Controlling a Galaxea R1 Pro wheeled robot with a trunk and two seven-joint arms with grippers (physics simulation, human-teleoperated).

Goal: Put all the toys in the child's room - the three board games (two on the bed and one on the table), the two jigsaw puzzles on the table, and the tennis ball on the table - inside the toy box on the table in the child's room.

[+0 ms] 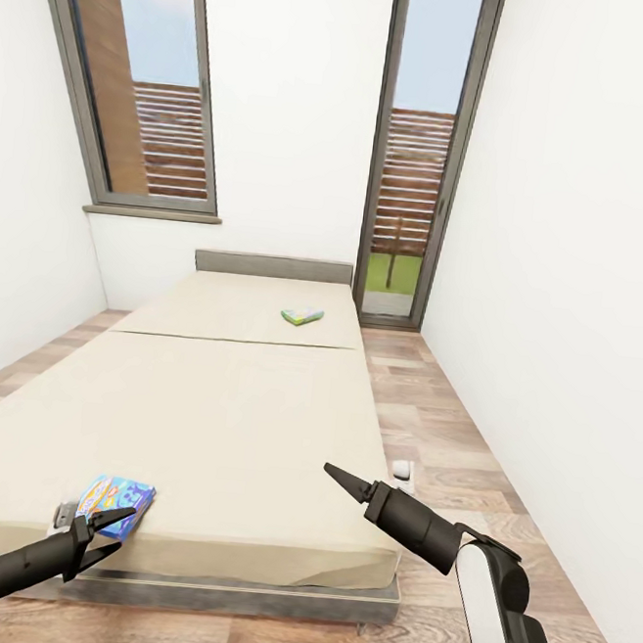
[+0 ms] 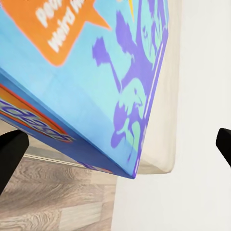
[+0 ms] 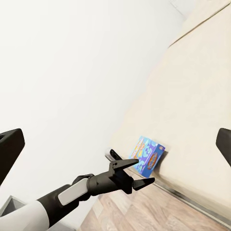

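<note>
Left claw (image 1: 113, 530) open beside bed (image 1: 246, 393), blue board game (image 1: 115, 504).

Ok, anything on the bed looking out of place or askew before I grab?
Nothing damaged. The blue flat board game box sits askew at the beige bed's near corner, by the open left tool. The pale green-edged flat game box lies angled near the headboard. A small white object rests on the floor beside the bed.

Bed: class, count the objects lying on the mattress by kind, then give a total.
Blue board game box near the foot corner: 1
Pale green-edged board game box near the headboard: 1
Total on the bed: 2
</note>
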